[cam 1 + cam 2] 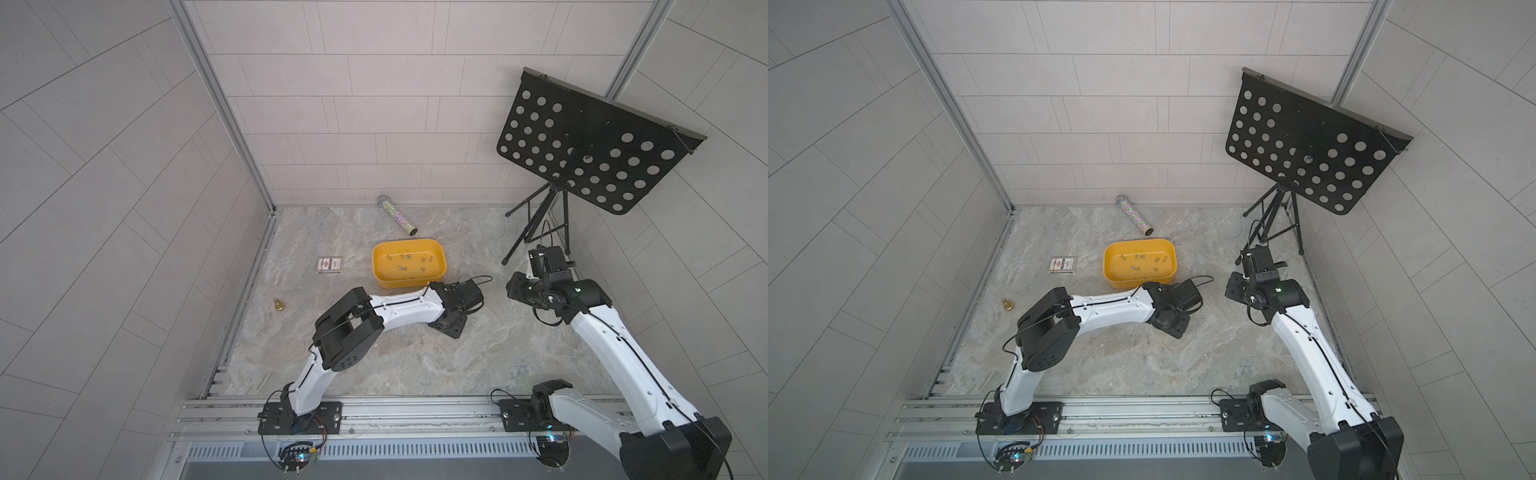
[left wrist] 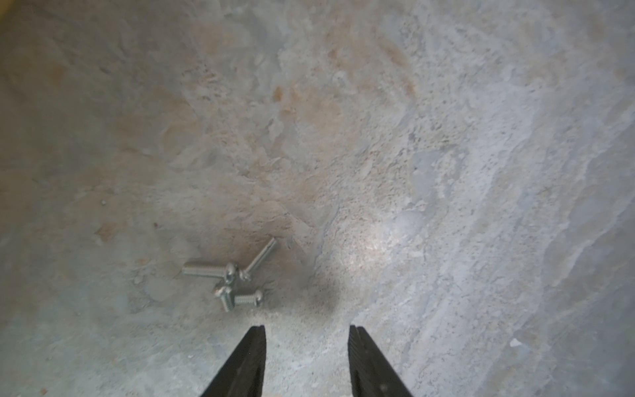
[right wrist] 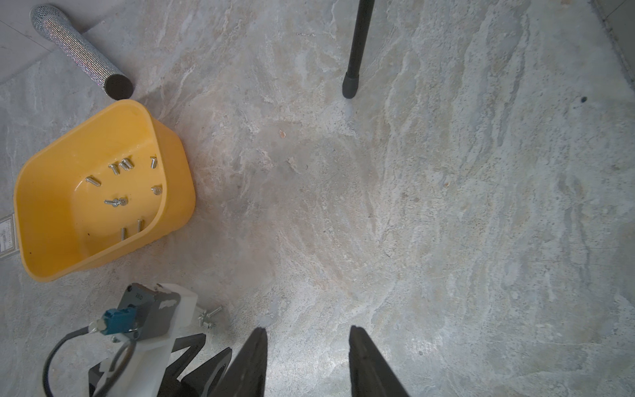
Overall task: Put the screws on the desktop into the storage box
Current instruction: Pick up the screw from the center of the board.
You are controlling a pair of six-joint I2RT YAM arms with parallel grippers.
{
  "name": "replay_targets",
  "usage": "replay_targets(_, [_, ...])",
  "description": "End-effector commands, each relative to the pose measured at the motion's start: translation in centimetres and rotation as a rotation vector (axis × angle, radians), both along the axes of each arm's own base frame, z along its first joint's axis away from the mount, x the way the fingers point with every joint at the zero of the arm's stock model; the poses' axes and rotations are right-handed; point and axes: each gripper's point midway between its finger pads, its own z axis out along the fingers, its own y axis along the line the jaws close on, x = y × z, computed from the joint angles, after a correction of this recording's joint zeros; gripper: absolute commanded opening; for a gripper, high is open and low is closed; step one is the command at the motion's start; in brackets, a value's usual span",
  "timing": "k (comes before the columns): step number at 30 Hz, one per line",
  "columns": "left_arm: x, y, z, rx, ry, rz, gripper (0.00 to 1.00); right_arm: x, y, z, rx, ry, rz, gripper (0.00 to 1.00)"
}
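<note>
step: looks like reaching for a pick-up | left gripper (image 2: 307, 328): spread, empty, low over grey-beige marble-look worktop (image 2: 412, 154) | right gripper (image 3: 307, 330): spread, empty | four tiny silver metal screws (image 2: 228, 282): heaped on worktop just ahead of left gripper, not between its jaws | shallow yellow plastic storage box (image 3: 173, 192): beyond, other screws (image 3: 118, 165) inside | next: probably shift over the heap, pinch one

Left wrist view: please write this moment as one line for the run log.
left gripper: open, empty | screws: cluster on desktop, ungrasped | storage box: others already inside
</note>
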Motion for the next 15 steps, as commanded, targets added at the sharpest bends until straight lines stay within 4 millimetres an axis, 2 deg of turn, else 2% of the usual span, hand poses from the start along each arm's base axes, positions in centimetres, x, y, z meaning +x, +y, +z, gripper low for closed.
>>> replay_targets(1, [0.2, 0.0, -0.5, 0.026, 0.005, -0.014, 0.47, -0.2, -0.2, -0.6, -0.006, 0.011, -0.003, 0.43])
replay_targets(8, [1.4, 1.7, -1.5, 0.062, 0.013, 0.015, 0.47, -0.1, -0.1, -0.8, 0.000, 0.014, -0.002, 0.43])
replay_targets(15, [2.5, 3.1, -1.8, 0.085, 0.013, 0.038, 0.47, 0.0, 0.0, -0.9, 0.002, 0.017, 0.001, 0.43])
